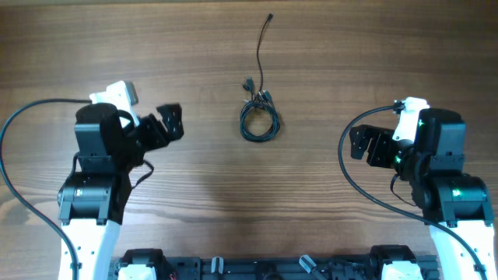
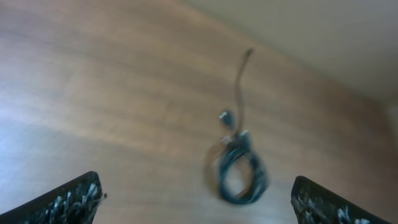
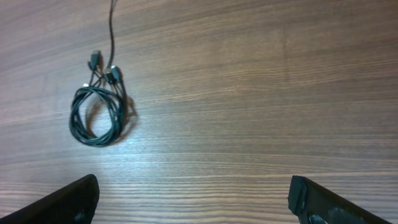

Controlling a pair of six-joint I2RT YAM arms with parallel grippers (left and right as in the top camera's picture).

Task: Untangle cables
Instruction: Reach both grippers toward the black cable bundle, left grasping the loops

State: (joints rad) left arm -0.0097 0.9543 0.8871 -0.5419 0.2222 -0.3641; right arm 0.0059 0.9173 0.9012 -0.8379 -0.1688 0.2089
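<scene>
The cables (image 3: 98, 142) lie wound together in a small tight coil (image 1: 257, 138) on the wooden surface (image 1: 373, 54), between the two arms. One loose tail (image 1: 259, 54) runs from the coil's far side almost straight away from the robot and ends in a small plug (image 1: 270, 16). A few more plugs (image 3: 112, 74) cluster at that same far side of the coil. The left tool (image 1: 173, 122) sits left of the coil and level with it, fingers spread wide, holding nothing. The right tool (image 1: 359, 145), likewise spread and empty, sits right of the coil and slightly nearer the robot. I judge the left tool marginally closer. Either tool would approach sideways, across the tail's long axis.
</scene>
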